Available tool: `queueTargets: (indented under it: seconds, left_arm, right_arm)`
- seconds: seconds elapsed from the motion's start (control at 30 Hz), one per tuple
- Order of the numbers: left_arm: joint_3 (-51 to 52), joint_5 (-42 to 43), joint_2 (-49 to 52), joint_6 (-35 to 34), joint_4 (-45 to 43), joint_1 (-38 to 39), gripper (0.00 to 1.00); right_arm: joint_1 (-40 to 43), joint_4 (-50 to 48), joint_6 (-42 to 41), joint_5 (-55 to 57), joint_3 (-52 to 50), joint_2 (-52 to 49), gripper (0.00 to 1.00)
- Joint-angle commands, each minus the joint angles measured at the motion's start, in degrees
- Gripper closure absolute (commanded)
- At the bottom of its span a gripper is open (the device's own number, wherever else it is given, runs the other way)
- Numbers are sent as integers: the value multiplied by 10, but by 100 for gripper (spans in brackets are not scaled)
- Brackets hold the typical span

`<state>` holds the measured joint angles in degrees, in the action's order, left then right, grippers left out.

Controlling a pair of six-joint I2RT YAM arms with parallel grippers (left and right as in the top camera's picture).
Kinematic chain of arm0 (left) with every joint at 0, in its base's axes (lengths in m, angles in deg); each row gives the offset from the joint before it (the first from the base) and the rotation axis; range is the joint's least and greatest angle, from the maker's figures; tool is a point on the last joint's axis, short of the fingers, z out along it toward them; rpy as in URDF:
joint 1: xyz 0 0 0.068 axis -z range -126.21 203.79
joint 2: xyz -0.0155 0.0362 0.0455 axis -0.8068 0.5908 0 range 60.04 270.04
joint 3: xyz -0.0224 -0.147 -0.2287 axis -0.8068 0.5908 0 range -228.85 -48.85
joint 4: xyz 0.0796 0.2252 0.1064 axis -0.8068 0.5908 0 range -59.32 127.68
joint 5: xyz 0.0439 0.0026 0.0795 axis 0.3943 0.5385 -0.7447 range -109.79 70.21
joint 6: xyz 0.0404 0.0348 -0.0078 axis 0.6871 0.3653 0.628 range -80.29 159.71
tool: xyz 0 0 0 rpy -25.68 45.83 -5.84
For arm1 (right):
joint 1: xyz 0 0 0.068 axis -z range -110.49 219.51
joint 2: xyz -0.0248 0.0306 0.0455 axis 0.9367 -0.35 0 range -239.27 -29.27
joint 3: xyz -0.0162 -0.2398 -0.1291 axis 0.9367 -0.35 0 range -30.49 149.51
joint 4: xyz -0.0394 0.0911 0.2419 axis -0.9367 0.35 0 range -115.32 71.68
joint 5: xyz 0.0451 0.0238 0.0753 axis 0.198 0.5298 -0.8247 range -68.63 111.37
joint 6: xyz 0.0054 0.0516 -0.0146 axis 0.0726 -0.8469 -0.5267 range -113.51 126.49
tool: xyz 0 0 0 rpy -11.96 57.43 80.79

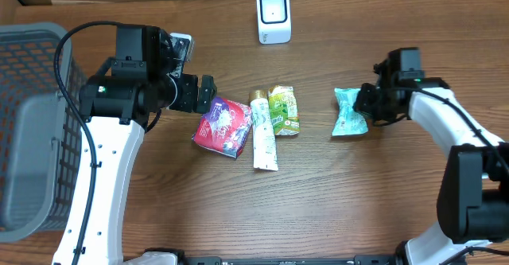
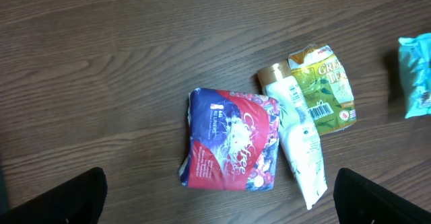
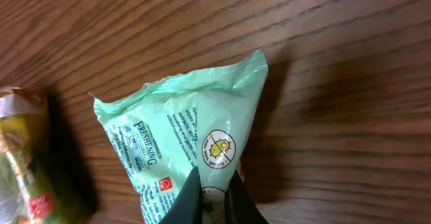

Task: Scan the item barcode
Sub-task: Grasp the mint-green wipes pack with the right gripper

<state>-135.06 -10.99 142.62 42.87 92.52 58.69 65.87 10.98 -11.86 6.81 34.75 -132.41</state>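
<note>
Currently, seen from above, a brown wooden tabletop (image 1: 358, 201) holds a small scatter of groceries between two white robot arms. At about 3 o'clock lies a mint-green packet (image 1: 350, 112), crumpled, with printed text on its face. The right hand (image 1: 372, 102) is clenched on this packet's edge. In the right wrist view its two dark fingertips (image 3: 202, 200) are pressed together on the plastic of the packet (image 3: 188, 130), just below a round yellow-green symbol.

At 12 o'clock, near the far edge, a white scanner (image 1: 273, 16) stands upright, well apart from the packet.

Near the middle sit three more items, close together: a red and purple packet (image 1: 224, 127), a white tube (image 1: 263, 134) with a gold cap pointing toward 12 o'clock, and a green sachet (image 1: 284, 110) whose barcode faces up. The tube touches the sachet.

The left hand (image 1: 208, 95) hangs released — its fingers (image 2: 67, 200) spread wide and gripping nothing — just at 10 o'clock of the red and purple packet.

At 9 o'clock a grey mesh basket (image 1: 32, 130) fills the left edge.
</note>
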Motion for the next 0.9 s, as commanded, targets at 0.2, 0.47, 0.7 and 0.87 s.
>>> queueTargets:
  seconds: [0.2,0.47,0.7,0.87]
  left_arm:
    - [3,0,0,-4,-2,2,0]
    - [3,0,0,-4,-2,2,0]
    - [3,0,0,-4,-2,2,0]
    - [3,0,0,-4,-2,2,0]
  right_arm:
    - [-19,23,-10,9,-6,12,32]
    - [4,9,140,-23,34,12,14]
    - [-45,-16,132,-2,34,12,96]
    - [-78,-16,69,92,34,10,96]
